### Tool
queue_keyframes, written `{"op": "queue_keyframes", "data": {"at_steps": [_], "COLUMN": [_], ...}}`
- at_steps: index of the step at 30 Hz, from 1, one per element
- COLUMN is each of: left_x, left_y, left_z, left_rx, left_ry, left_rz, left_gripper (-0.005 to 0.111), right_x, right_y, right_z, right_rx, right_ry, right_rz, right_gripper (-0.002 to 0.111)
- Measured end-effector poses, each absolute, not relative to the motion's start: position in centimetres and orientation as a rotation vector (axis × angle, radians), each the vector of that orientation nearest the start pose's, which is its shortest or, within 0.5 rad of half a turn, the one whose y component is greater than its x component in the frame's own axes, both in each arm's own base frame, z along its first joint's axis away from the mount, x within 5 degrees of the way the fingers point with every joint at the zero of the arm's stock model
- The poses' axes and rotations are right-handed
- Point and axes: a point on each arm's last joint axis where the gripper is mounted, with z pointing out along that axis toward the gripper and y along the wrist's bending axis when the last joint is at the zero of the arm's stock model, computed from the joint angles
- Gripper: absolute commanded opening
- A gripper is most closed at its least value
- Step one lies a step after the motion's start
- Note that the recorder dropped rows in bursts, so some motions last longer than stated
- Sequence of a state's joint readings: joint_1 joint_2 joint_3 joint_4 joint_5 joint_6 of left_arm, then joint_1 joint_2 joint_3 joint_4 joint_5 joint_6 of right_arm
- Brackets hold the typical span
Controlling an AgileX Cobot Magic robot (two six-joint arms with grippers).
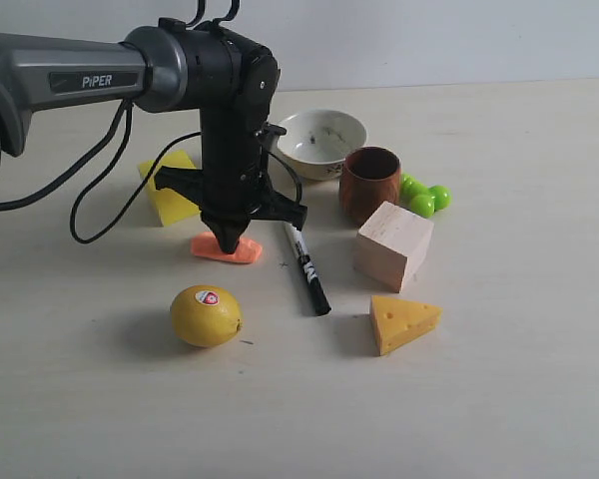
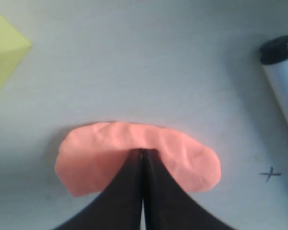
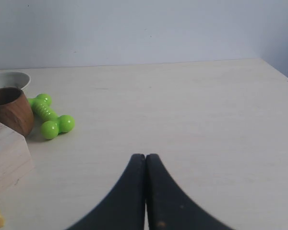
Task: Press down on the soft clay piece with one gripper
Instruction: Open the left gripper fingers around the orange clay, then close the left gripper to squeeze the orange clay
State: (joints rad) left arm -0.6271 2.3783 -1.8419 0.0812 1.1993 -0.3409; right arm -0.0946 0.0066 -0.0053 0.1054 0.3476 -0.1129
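Note:
The soft clay piece (image 1: 242,252) is a flat salmon-orange lump lying on the table just beyond the lemon. My left gripper (image 1: 228,245), black on the PIPER arm, points straight down with its shut tips resting on the clay's top. In the left wrist view the closed fingertips (image 2: 142,152) sit on the middle of the clay (image 2: 93,155), which spreads out to both sides of them. My right gripper (image 3: 145,156) is shut with nothing in it, over bare table; it does not show in the exterior view.
A lemon (image 1: 206,315), black marker (image 1: 306,266), wooden cube (image 1: 393,243), cheese wedge (image 1: 402,321), brown cup (image 1: 369,184), white bowl (image 1: 321,142), green toy (image 1: 424,195) and yellow block (image 1: 170,186) surround the clay.

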Motion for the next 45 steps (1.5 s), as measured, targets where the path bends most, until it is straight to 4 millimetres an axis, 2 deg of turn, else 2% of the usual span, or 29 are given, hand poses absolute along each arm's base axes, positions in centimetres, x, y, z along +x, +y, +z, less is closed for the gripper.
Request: {"op": "queue_keyframes", "data": {"at_steps": [7, 10, 23, 34, 45], "left_x": [37.60, 37.60, 37.61, 37.64, 37.59], "left_y": [-26.36, -26.34, -26.29, -26.29, -26.24], "left_z": [11.08, 11.08, 11.09, 11.19, 11.49], "left_rx": [0.505, 0.506, 0.511, 0.512, 0.512], "left_ry": [3.129, 3.130, 3.127, 3.123, 3.108], "left_rz": [0.166, 0.170, 0.179, 0.178, 0.167], "left_gripper": [0.039, 0.047, 0.045, 0.021, 0.020], "right_x": [5.37, 5.37, 5.37, 5.37, 5.37], "right_y": [-0.18, -0.18, -0.18, -0.18, -0.18], "right_z": [18.35, 18.35, 18.35, 18.35, 18.35], "right_rx": [0.049, 0.049, 0.049, 0.049, 0.049], "right_ry": [1.830, 1.830, 1.830, 1.830, 1.830], "right_rz": [-0.043, -0.043, -0.043, -0.043, -0.043], "right_gripper": [0.000, 0.000, 0.000, 0.000, 0.000]}}
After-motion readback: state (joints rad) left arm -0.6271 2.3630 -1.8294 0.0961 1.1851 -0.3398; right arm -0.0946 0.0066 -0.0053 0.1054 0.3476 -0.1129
